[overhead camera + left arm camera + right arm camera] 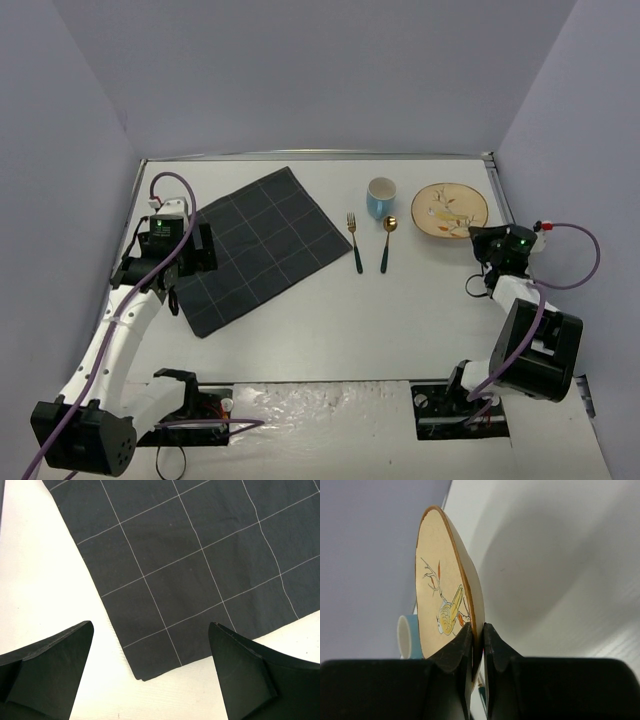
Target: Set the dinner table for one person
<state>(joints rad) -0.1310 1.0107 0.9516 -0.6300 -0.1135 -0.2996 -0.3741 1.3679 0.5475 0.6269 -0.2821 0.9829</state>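
On the white dinner table (330,330) a dark grey grid-lined placemat (255,245) lies at an angle at the left. My left gripper (190,262) hovers open over its left part. In the left wrist view one placemat (200,555) corner lies on the table between the spread fingers of the left gripper (151,625). A cream plate (449,209) with a bird picture is held up off the table at the far right. My right gripper (487,240) is at its near rim. The right wrist view shows the right gripper (477,626) shut on the plate (440,580) rim.
A light blue mug (381,197) stands left of the plate, with a gold fork (354,242) and a gold spoon (388,243), both dark-handled, lying side by side in front of it. The mug (407,637) shows behind the plate. Metal rails edge the table.
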